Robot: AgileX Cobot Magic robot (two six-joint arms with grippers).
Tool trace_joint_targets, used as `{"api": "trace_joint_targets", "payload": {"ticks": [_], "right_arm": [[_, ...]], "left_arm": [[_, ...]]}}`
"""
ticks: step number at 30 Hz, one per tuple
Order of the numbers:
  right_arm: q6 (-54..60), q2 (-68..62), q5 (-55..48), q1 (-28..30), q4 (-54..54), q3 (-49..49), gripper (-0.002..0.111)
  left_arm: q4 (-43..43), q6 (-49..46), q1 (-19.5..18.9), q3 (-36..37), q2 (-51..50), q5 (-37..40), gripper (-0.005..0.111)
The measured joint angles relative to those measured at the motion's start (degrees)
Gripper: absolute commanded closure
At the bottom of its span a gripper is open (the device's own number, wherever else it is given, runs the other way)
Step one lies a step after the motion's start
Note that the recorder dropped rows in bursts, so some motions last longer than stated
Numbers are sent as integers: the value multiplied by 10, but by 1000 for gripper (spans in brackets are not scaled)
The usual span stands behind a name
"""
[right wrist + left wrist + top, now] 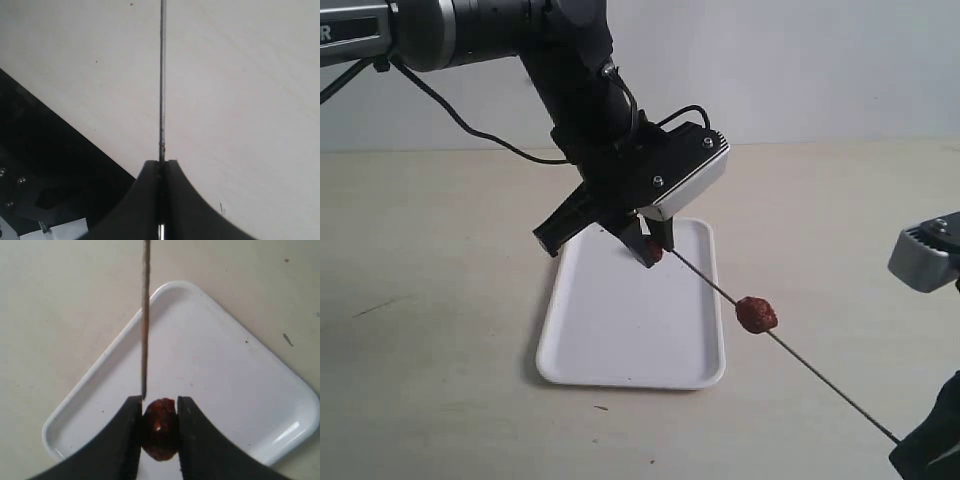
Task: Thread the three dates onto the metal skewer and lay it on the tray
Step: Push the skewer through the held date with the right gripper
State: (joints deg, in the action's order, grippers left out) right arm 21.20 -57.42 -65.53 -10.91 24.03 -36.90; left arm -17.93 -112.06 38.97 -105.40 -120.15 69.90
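Note:
My left gripper (653,250) hangs over the white tray (610,340), shut on a reddish-brown date (160,427) between its black fingers (127,440). The thin metal skewer (810,368) runs from the lower right up to that date; its tip (143,392) sits at the date's edge, beside one finger. A second date (756,315) is threaded partway along the skewer, in the air past the tray's right rim. My right gripper (161,165) is shut on the skewer's (161,80) back end. The third date is out of view.
The tray (225,365) lies on a pale beige table (440,250) with a white wall behind. The left arm's dark body and cable (480,130) hang above the tray's far end. Part of the right arm's grey housing (925,255) shows at the right edge.

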Motion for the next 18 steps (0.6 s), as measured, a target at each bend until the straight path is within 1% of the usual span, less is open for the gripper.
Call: {"api": "trace_joint_targets", "payload": {"ticks": [5,18], "right_arm": [[11,0,0,0,19,0,108],[13,-27,5,0,20,0,108]], "left_arm": [[0,-1,0,0,0,0,81],[0,-4,0,0,0,0,81]]}}
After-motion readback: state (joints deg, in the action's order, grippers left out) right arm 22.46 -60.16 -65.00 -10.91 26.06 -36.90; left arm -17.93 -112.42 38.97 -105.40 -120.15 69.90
